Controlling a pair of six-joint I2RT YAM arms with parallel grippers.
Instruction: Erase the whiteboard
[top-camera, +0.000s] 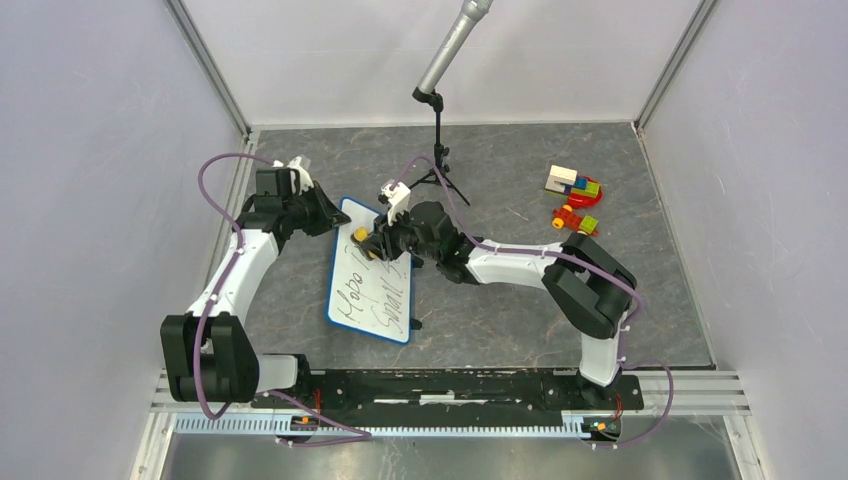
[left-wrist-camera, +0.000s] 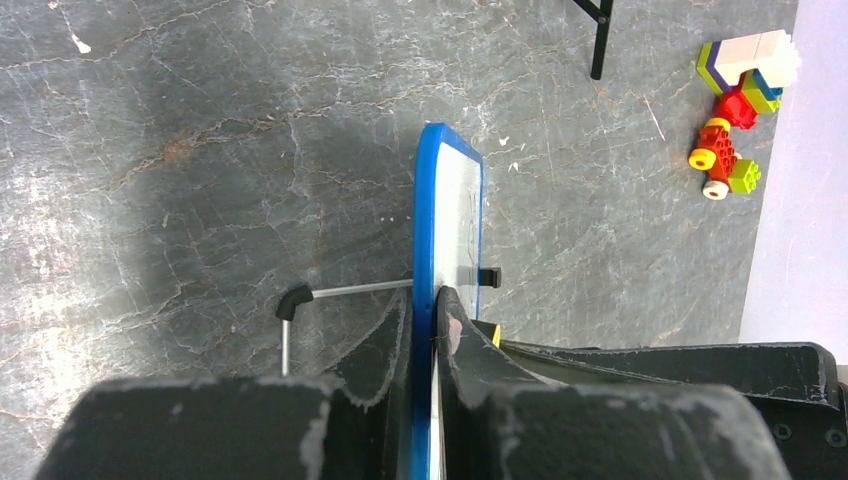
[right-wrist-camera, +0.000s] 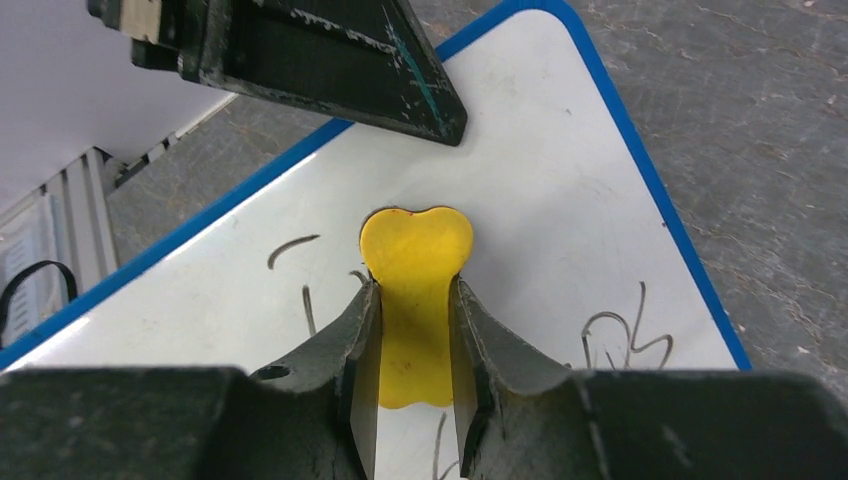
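Observation:
The whiteboard (top-camera: 372, 280), white with a blue rim and black handwriting, lies left of the table's middle. My left gripper (top-camera: 330, 215) is shut on its far left edge; in the left wrist view the blue rim (left-wrist-camera: 432, 200) runs edge-on between the fingers (left-wrist-camera: 455, 330). My right gripper (top-camera: 372, 240) is shut on a yellow eraser (right-wrist-camera: 415, 290) and holds it on the upper part of the board (right-wrist-camera: 560, 190). Handwriting shows beside and below the eraser. The area above it is blank white. The eraser also shows in the top view (top-camera: 360, 234).
A microphone stand (top-camera: 437, 130) stands just behind the board. Coloured toy bricks (top-camera: 575, 195) lie at the back right; they also show in the left wrist view (left-wrist-camera: 740, 100). A thin metal leg (left-wrist-camera: 320, 300) juts out from the board's back. White walls enclose the table.

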